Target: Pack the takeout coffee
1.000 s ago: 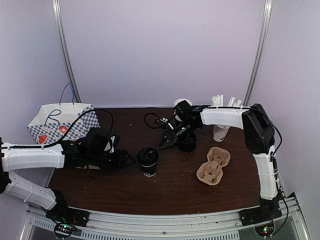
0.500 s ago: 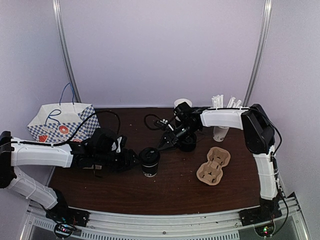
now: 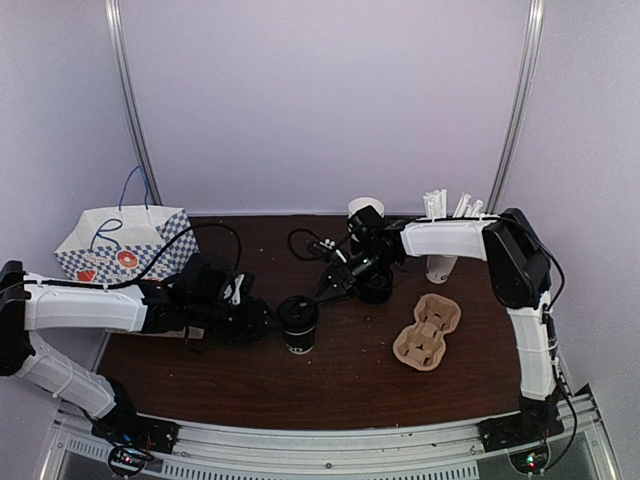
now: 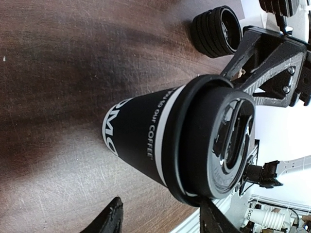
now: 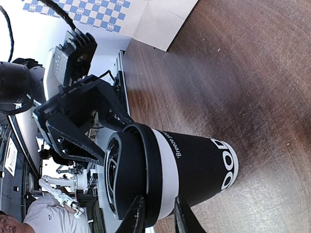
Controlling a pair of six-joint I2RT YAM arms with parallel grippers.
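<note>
Top external: over the last second the left arm slid along the bench [image 3: 350, 385] toward the takeout coffee [image 3: 298, 322]. The left tool [image 3: 268, 321] was short of the cup; its tips now sit right at the cup's side facing away from the cup carrier [image 3: 427, 330]. Its jaws have been narrowing but stand apart, narrower than the cup body, holding nothing. The right tool [image 3: 323, 289] barely moved. It hangs at the lid [image 4: 214, 145] on the carrier side, jaws drawn in to a thin gap. The cup hasn't visibly shifted: upright, lid on.

My read: lid work is finishing and the left arm is helping to fit the lid. Packing proper hasn't started.

Left wrist: the cup fills the view just ahead of the fingertips [image 4: 112, 213], lined up between them but not deep in. No contact visible.

Right wrist: the two fingers [image 5: 137, 216] straddle the lid rim and the rim runs into the gap. Can't tell whether they pinch it or just flank it.

Location: the coffee stands on the bench left of the carrier, apart from it and not in a pocket. The paper bag [image 3: 120, 245] is further out on that same side, well beyond the cup.
</note>
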